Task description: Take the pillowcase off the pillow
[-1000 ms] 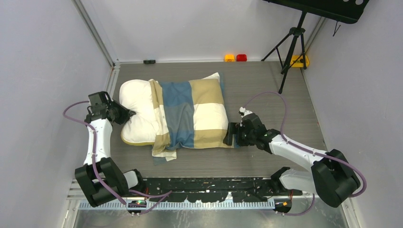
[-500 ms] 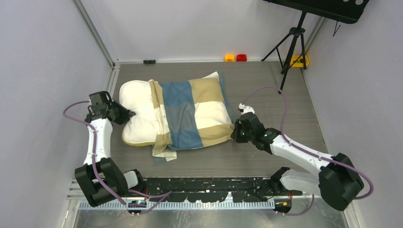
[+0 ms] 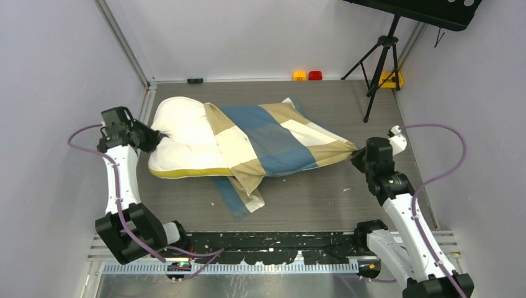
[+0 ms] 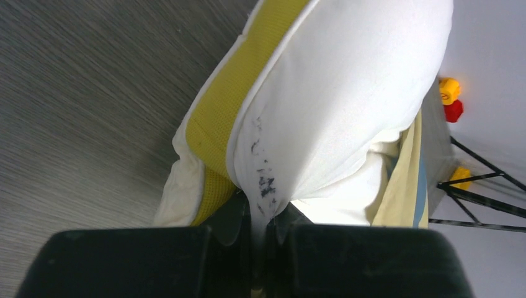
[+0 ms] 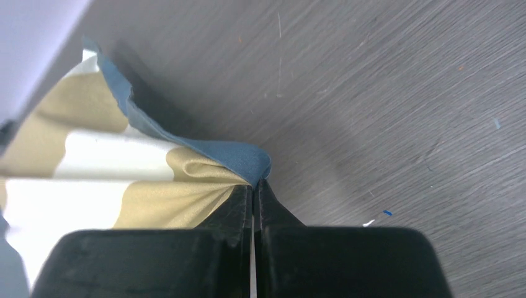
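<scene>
While the left claw [image 3: 156, 135] pinches the bare end of the pillow [image 3: 183, 143] near the left edge of the surface [image 3: 310, 205], the right claw [image 3: 358, 153] is clamped on a corner of the pillowcase [image 3: 279, 141]. The pillowcase stretches taut toward the right edge.

Materials and finish
Pillowcase [image 3: 277, 141]: thin, faintly sheeny cloth. Pillow [image 3: 183, 133]: smooth matt fabric, yellow edging apparently mesh-textured. Table [image 3: 322, 198]: matt, wood-grain look.
</scene>
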Controlling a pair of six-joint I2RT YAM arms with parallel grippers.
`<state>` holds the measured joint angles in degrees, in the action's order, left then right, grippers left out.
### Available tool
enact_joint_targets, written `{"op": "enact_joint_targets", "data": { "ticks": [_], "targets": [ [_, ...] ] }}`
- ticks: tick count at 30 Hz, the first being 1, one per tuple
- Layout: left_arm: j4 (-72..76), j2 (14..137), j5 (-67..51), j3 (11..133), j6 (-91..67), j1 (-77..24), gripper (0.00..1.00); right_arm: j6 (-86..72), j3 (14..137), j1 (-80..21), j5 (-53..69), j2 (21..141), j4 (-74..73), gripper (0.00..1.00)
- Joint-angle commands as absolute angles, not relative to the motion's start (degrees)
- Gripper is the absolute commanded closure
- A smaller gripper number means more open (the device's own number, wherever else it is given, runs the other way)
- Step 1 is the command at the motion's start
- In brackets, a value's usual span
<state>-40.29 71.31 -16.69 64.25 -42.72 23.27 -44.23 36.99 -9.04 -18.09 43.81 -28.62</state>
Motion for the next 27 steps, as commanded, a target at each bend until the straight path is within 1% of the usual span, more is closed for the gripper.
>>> {"op": "enact_joint_targets", "data": {
  "ticks": [1,4,8,11,15,19,22,24,27],
  "targets": [
    [-34.3,71.5,-9.6,71.4,-45.2,32.8,1.0,-47.1,42.0,-0.1,-25.9,40.7,-34.5,1.0],
    [-34.7,71.4,-9.9,70.8,-47.1,33.0,1.0,-47.5,43.4,2.6,-29.9,40.7,-35.8,1.0],
    [-31.9,68.8,-7.5,64.7,-49.9,33.1,1.0,-50.1,43.6,2.6,-34.6,38.4,-37.3,1.0],
    [-32.0,67.0,-2.9,62.1,-50.0,33.3,1.0,-50.4,43.3,2.6,-37.2,36.5,-37.0,1.0],
    [-36.8,62.9,5.0,60.9,-53.0,36.5,1.0,-50.0,44.4,2.6,-40.4,37.3,-38.9,1.0],
    [-34.1,58.6,6.9,56.8,-57.3,37.4,1.0,-51.1,44.2,2.6,-40.9,37.2,-39.7,1.0],
    [-30.6,58.6,3.6,54.7,-57.6,37.4,1.0,-51.0,43.6,2.6,-40.4,36.8,-39.3,1.0],
    [-27.4,59.7,-2.3,53.8,-56.6,37.4,1.0,-49.3,42.5,2.6,-36.7,36.9,-36.8,1.0],
    [-19.1,63.3,-19.1,51.5,-55.9,36.8,1.0,-48.4,40.5,2.6,-25.8,38.5,-33.3,1.0]
  ]
}}
